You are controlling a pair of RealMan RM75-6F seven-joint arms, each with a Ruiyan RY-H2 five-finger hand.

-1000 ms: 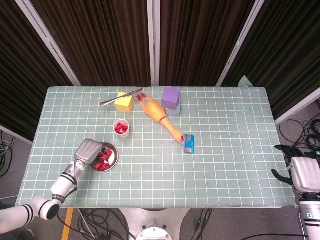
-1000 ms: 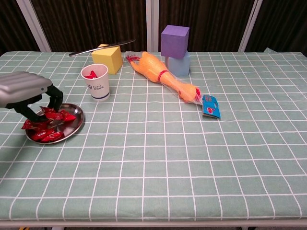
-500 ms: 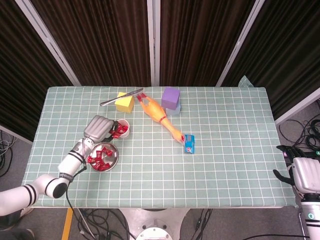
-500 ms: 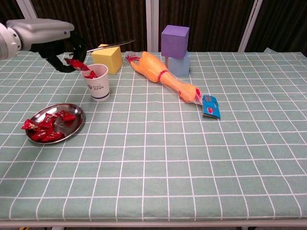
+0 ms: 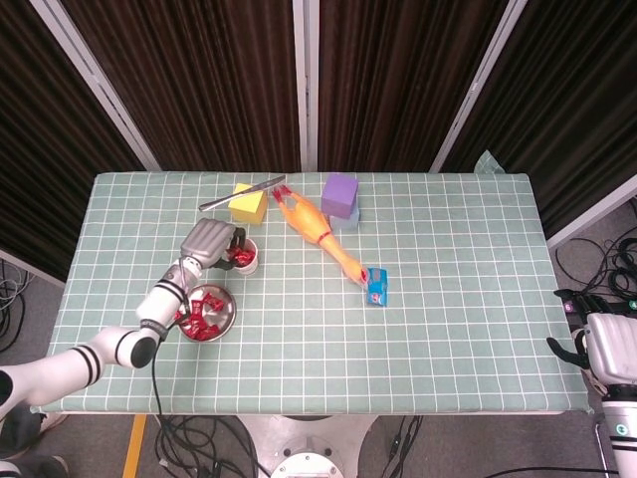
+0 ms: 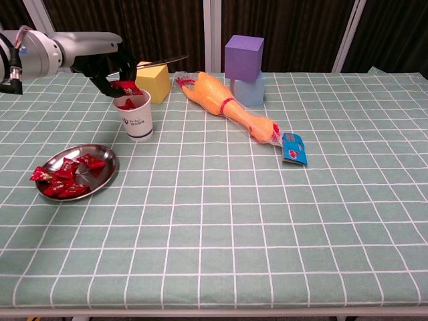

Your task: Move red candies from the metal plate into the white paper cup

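The white paper cup [image 6: 133, 115] [image 5: 242, 256] stands on the green checked cloth with red candies inside. My left hand [image 6: 107, 63] [image 5: 209, 242] hovers just over the cup's rim and pinches a red candy [image 6: 124, 85] in its fingertips. The metal plate [image 6: 112, 172] [image 5: 231, 314] lies in front and to the left of the cup, holding several red candies [image 6: 65, 175] [image 5: 199, 317]. My right hand [image 5: 597, 344] hangs off the table's right edge with its fingers apart and nothing in it; only the head view shows it.
Behind the cup is a yellow block [image 6: 149, 80] with a knife [image 6: 140, 65] lying across its top. A rubber chicken [image 6: 224, 103] stretches diagonally toward a small blue packet [image 6: 294, 148]. A purple block [image 6: 243, 57] sits on a pale blue block [image 6: 251, 90].
My left hand rose from the plate with a red candy and travelled to the cup, now sitting closer over its rim. The right hand stayed put.
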